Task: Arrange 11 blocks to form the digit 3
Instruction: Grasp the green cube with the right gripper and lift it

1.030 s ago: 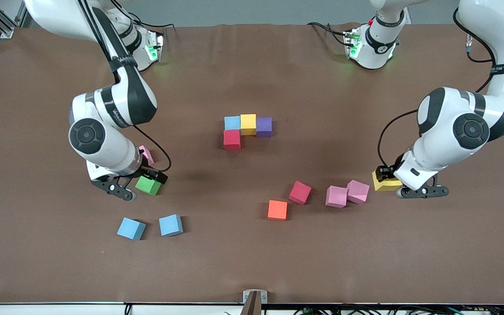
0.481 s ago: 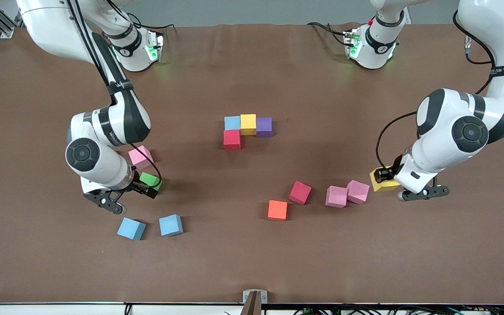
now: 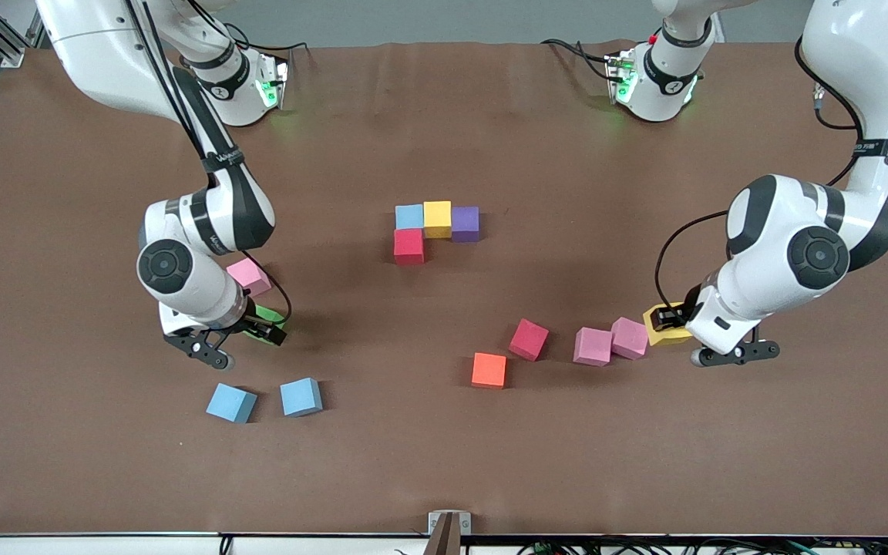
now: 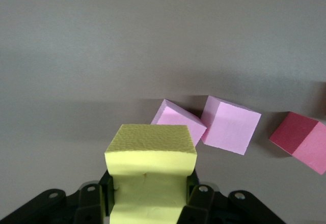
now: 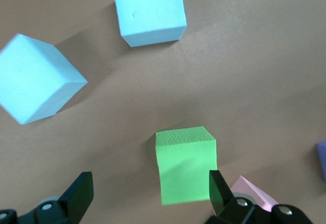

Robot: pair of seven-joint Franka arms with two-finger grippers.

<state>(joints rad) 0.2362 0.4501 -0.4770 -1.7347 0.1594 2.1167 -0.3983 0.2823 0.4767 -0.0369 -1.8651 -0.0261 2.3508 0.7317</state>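
Front view. The left hand [image 3: 679,327] pinches a yellow matte foam cube [image 3: 660,324], held just beside the nearer of two pink foam cubes [image 3: 630,338], [image 3: 593,346]. The right hand [image 3: 247,339] comes down spread above a green foam cube [image 3: 267,314] on the brown table [image 3: 444,462]; a third pink foam cube [image 3: 249,276] sits just beside that hand, toward the arm's base. The started digit 3 [image 3: 435,228] lies mid-table, well apart from both hands: a light blue, a yellow and a purple cube in a touching row, with a red cube under the blue end.

Left wrist view. The yellow cube [image 4: 151,168] is clamped between the fingers, clear of the table; two pink cubes [image 4: 175,122], [image 4: 230,124] and a loose red foam cube [image 4: 300,138] lie ahead of the hand.

Right wrist view. The fingers [image 5: 220,191] stand wide apart, the green cube [image 5: 186,164] still below and ahead of them, ungripped. Two light blue foam cubes [image 5: 147,10], [image 5: 38,79] lie ahead of the hand.

Step in hand, judged: transport of the yellow cube to the figure; four of eleven cubes placed. The next move calls for setting it squarely against the red cube to extend the column. The right hand must press together before lifting.

Count: three light blue, three pink, two yellow, two red, and one each of green, purple and orange [image 3: 489,370]: thirteen.
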